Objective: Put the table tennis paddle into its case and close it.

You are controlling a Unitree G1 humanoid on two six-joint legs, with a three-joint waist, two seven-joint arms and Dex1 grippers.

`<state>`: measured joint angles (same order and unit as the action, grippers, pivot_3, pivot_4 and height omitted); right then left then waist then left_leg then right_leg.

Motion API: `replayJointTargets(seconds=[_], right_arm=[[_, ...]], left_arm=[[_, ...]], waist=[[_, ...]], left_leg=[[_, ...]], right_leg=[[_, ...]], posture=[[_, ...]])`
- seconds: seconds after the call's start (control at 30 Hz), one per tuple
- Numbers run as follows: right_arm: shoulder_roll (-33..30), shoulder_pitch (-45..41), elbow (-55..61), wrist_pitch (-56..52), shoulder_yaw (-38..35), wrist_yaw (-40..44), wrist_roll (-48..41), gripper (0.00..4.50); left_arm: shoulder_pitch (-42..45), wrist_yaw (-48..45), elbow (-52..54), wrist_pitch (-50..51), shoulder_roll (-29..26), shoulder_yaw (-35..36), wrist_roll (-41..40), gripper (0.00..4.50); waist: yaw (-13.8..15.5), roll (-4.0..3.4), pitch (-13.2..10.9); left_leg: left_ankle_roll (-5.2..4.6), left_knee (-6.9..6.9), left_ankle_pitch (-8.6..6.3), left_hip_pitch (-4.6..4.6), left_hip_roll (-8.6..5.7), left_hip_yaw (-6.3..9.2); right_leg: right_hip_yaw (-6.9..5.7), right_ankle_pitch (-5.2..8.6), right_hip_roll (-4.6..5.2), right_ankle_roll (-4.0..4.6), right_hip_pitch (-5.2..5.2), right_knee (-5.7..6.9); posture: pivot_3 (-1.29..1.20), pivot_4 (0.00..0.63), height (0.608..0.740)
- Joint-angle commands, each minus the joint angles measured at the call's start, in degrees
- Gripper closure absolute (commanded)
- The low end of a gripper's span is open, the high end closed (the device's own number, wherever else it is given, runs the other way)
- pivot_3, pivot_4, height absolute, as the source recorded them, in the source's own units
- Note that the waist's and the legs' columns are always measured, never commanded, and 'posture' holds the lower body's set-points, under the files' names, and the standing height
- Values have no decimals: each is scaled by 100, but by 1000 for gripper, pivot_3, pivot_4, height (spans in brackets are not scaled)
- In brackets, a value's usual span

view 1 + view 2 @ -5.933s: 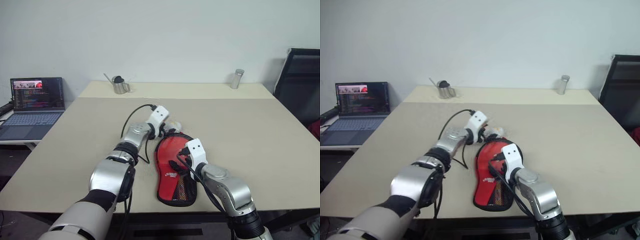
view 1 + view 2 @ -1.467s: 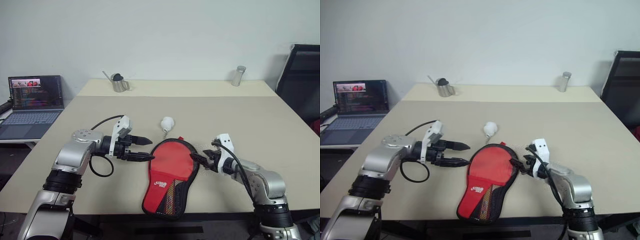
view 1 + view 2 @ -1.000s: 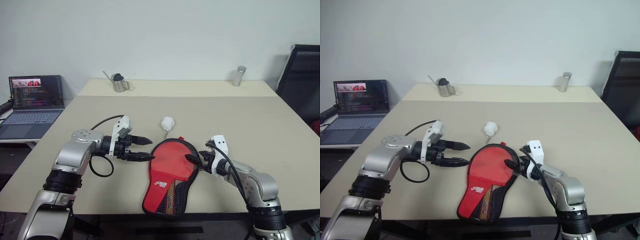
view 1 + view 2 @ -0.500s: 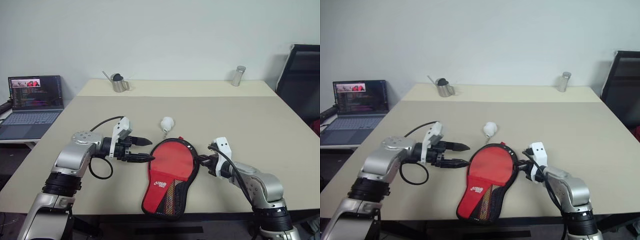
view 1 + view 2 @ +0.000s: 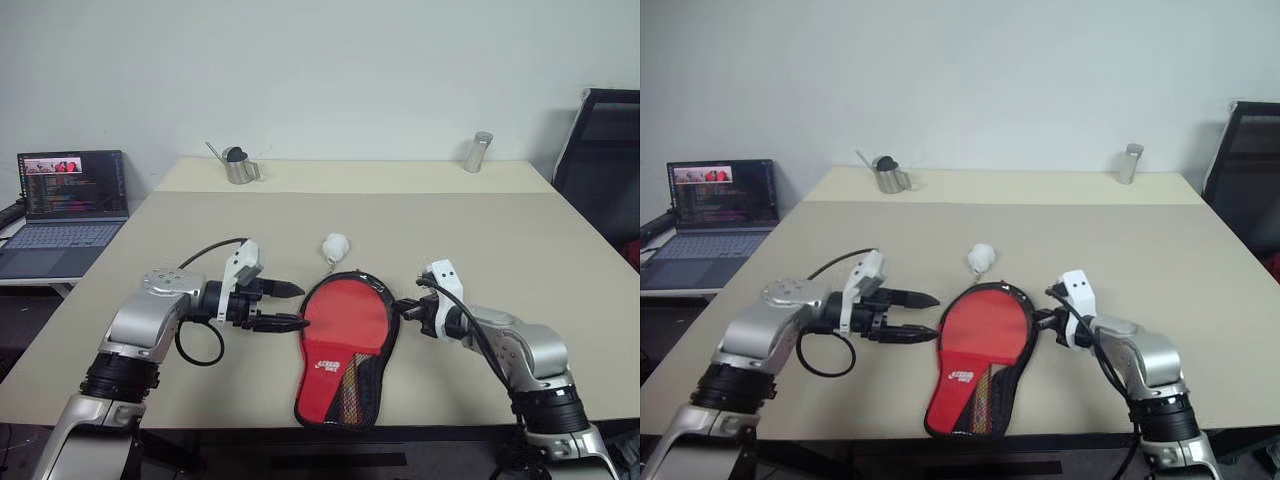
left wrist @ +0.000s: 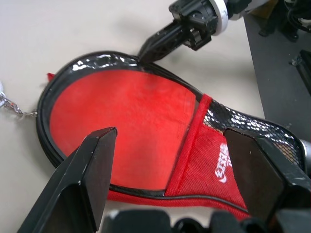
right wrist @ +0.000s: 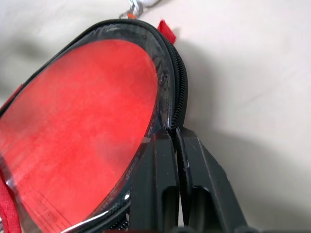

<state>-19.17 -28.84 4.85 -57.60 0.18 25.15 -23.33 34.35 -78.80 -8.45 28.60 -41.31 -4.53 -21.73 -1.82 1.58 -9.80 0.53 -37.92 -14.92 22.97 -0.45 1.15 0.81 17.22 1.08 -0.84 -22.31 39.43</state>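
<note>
The case [image 5: 345, 335] lies flat near the table's front edge, red face with white logo and black mesh pocket up, its round end pointing away from me. The table tennis paddle shows in part through the mesh. My right gripper [image 5: 402, 309] is shut on the black zip edge [image 7: 171, 114] at the right side of the round end. My left gripper [image 5: 300, 306] is open just off the case's left rim, and in the left wrist view its two fingers [image 6: 92, 167] straddle the red face [image 6: 126, 131] without touching it.
A small white ball [image 5: 334, 245] on a short chain lies just beyond the case. At the far edge stand a metal jug [image 5: 238, 168] and a metal shaker [image 5: 477, 153]. A laptop [image 5: 70, 205] sits on a side table at the left, and a black chair [image 5: 600, 150] at the right.
My right gripper went from open to shut on the case's right zip edge. The case has swung, with its narrow end shifting left. The left gripper has moved up and out to the left of the case.
</note>
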Motion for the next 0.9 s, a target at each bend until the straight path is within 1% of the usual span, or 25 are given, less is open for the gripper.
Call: replayJointTargets(seconds=[0.03,0.33,0.6,0.63,0.67,0.9], right_arm=[[-99,-148,32,234,-55,69,45,4458],[-142,-92,163,199,-94,92,2,4458],[-190,-58,568,131,-222,72,-154,4458],[-201,-45,620,107,-240,70,-173,4057],[-225,-30,682,102,-242,101,-194,3910],[-374,-23,768,120,-289,128,-199,1621]], left_arm=[[22,21,212,5,-40,90,-109,669],[-9,17,203,-58,-15,17,-75,669],[15,32,153,-88,-1,15,-67,669],[7,42,163,-84,3,17,-70,669],[2,52,163,-89,11,14,-66,669],[-15,183,138,-82,109,18,-46,669]], waist=[[0,0,0],[1,0,0],[1,0,-1],[2,0,-1],[2,-1,-1],[1,-1,-1]], left_leg=[[0,0,0,0,0,0],[0,0,0,0,0,0],[0,0,0,0,0,0],[0,0,0,0,0,0],[0,0,0,1,0,0],[0,0,0,0,1,0]], right_leg=[[0,0,0,0,0,0],[1,0,0,0,0,0],[1,0,0,0,0,0],[0,0,0,0,0,0],[0,0,0,0,0,0],[0,0,0,0,0,1]], posture=[[0,150,740],[0,150,740],[0,150,740],[0,150,740],[0,150,740],[0,150,740]])
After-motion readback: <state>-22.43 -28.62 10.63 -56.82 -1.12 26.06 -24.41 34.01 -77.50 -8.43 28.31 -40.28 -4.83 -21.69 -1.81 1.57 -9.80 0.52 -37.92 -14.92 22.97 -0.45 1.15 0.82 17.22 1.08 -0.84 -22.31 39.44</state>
